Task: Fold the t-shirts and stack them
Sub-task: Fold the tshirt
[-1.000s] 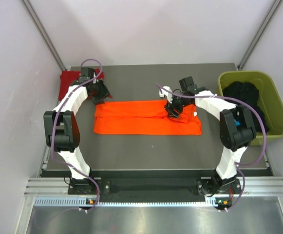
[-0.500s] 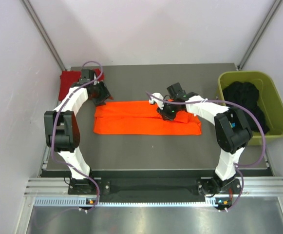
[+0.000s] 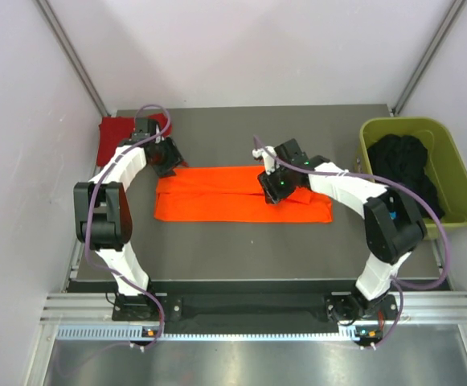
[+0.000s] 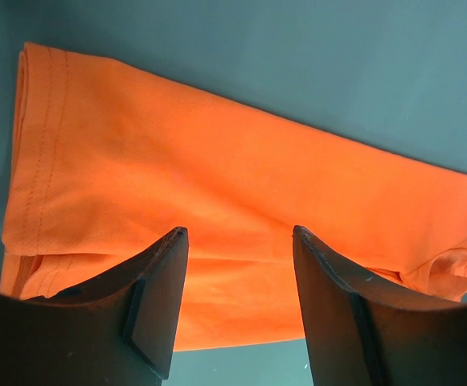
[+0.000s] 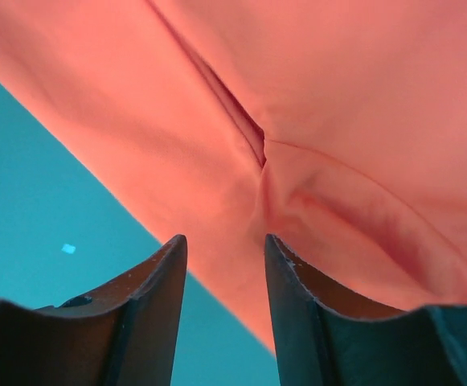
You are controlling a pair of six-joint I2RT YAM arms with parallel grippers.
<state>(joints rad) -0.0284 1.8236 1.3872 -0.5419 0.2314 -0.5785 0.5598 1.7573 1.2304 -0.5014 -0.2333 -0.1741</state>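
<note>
Currently, the right gripper (image 5: 221, 241) has its jaws parted with nothing between them. It hangs low over the orange t-shirt (image 5: 354, 121), and a raised crease (image 5: 253, 145) in the cloth runs just ahead of its fingertips. The shirt lies as a long folded band on the table (image 3: 241, 241), extending to both sides of this gripper, with bare tabletop showing just past one fingertip, beyond the band's edge. The left gripper (image 4: 237, 233) is likewise released and empty, poised above the opposite end of the band, where the stitched hem (image 4: 44, 145) lies ahead and to one side. The dark red t-shirt (image 3: 114, 133) sits folded flat just beside the left gripper, on its outer side, apart from the orange one. Be aware of the likely faults. If you close the right jaws on the crease alone, you will probably lift only the top layer and the fold beneath will open. If you close too near the edge, the cloth may slip out. Lifting one end before the other gripper has a hold would likely drag the band askew. Keep the olive-green tub (image 3: 402, 122), well off to the right gripper's outer side, out of the sweep.
</note>
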